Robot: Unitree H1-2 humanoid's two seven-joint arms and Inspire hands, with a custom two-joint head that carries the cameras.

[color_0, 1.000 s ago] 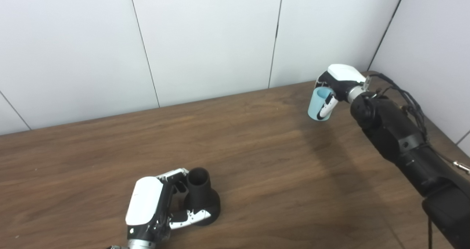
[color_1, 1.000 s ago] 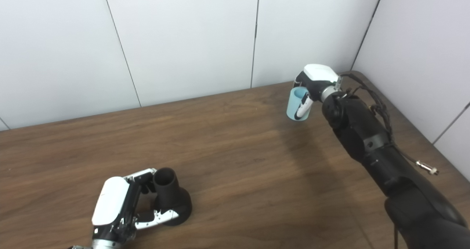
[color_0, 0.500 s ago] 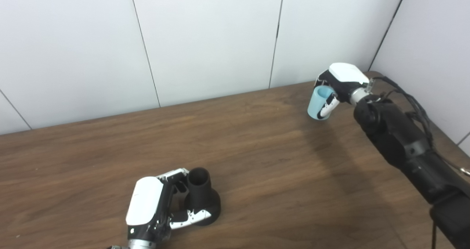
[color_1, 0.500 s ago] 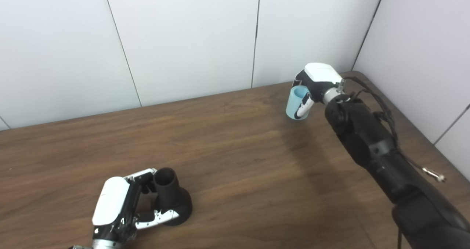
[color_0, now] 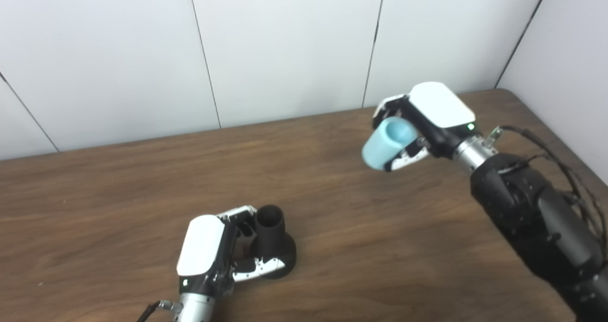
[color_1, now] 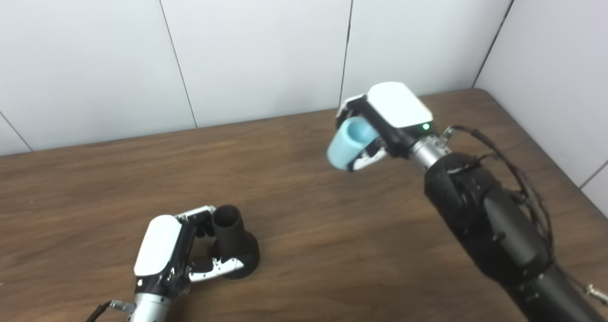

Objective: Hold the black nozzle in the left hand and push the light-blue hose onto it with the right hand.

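your right hand (color_0: 430, 122) has lifted the hose (color_0: 387, 142) off the counter (color_0: 332, 227) toward the nozzle (color_0: 273, 239), fingers clamped on it; left hand (color_0: 213, 250) grips the nozzle, so joining comes next.

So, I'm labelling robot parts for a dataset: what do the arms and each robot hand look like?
Both match: the left robot hand and right robot hand have glossy white back shells over black frames, with white-and-black fingers. A silver metal wrist joins the bulky matte-black right arm, along which loose black cables run. A green light glows on the right shell.
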